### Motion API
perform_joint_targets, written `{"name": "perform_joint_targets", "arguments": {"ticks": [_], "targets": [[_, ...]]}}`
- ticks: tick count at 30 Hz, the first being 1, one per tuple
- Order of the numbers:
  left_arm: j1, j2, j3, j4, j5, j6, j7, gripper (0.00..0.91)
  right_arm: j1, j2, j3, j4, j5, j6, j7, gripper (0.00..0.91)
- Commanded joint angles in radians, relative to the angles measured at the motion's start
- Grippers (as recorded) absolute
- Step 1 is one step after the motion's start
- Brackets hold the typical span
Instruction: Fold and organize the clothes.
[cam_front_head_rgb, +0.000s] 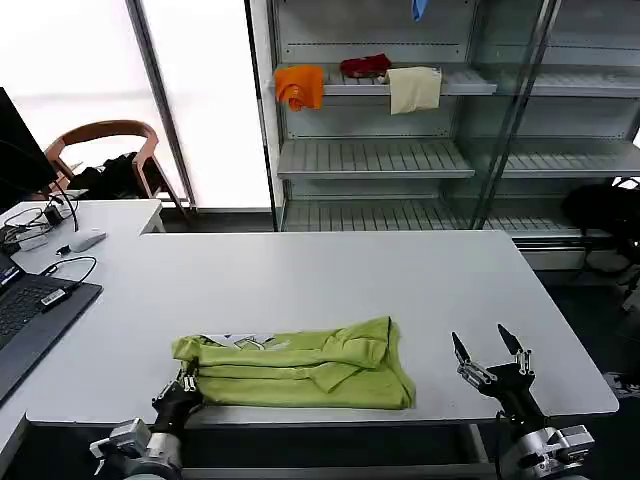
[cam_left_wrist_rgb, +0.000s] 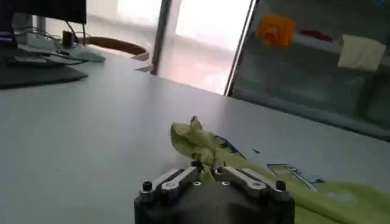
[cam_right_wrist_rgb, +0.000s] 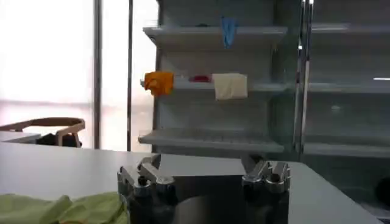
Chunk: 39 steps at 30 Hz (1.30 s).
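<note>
— Head view first. Where is the shirt?

— T-shirt (cam_front_head_rgb: 300, 365), lime yellow-green, lies bunched into a rough band near the table's (cam_front_head_rgb: 330, 275) front edge, lower centre of the frame. A bit of white print shows at its upper left.

— Grippers?

— Left gripper (cam_front_head_rgb: 186, 381) at lower left, pressed against the shirt's left end; its fingers are drawn together on the cloth. Right gripper (cam_front_head_rgb: 491, 356) at lower right, clear of the cloth, its two dark fingers spread wide with nothing between them.

— Behind the table?

— Shelving at the top of the frame: an orange cloth (cam_front_head_rgb: 300, 86) and a cream cloth (cam_front_head_rgb: 414, 89) hang off one shelf. Laptop (cam_front_head_rgb: 30, 310) at the left edge.

— Left wrist view?

— Left gripper (cam_left_wrist_rgb: 207, 165) at lower centre, fingers drawn together on a fold of the T-shirt (cam_left_wrist_rgb: 201, 143) (the pinched cloth rises in a small peak just beyond them). More of the fabric, with printed marks, trails to the lower right.

— Right wrist view?

— Right gripper (cam_right_wrist_rgb: 205, 172) at bottom centre, fingers far apart, holding nothing. T-shirt (cam_right_wrist_rgb: 64, 209) is a green heap in the lower left corner, beside the gripper body.
</note>
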<state>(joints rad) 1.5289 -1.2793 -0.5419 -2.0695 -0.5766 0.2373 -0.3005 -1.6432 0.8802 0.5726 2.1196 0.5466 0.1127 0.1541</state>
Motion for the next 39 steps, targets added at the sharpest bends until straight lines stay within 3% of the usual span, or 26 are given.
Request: {"name": "perform_joint_targets", "arguments": {"ticks": [1, 8, 14, 20, 25, 30, 39], "targets": [[-0.013, 0.085, -0.185, -0.025, -0.080, 0.013, -0.010, 0.000, 0.010, -0.003, -0.004, 0.002, 0.003, -0.005, 0.001, 0.907], [-0.004, 0.207, -0.383, -0.033, -0.146, 0.050, -0.002, 0.000, 0.024, -0.003, -0.022, -0.003, 0.003, -0.006, 0.002, 0.907], [-0.017, 0.193, -0.448, -0.124, -0.162, 0.080, 0.002, 0.000, 0.029, -0.001, -0.025, -0.010, 0.003, -0.006, 0.006, 0.907], [0.026, 0.121, -0.249, -0.213, -0.022, -0.006, 0.089, 0.000, 0.030, 0.006, -0.022, -0.005, 0.002, -0.010, 0.008, 0.907], [-0.016, 0.071, 0.008, -0.139, 0.213, -0.153, 0.140, 0.000, 0.030, 0.010, -0.023, -0.003, -0.001, -0.011, 0.009, 0.907], [-0.068, 0.035, 0.173, -0.081, 0.331, -0.201, 0.162, 0.000, 0.031, 0.011, -0.022, 0.001, -0.002, -0.013, 0.009, 0.907], [-0.038, 0.015, 0.293, -0.045, 0.450, -0.242, 0.185, 0.000, 0.037, 0.013, -0.034, -0.004, 0.004, -0.011, 0.007, 0.907]]}}
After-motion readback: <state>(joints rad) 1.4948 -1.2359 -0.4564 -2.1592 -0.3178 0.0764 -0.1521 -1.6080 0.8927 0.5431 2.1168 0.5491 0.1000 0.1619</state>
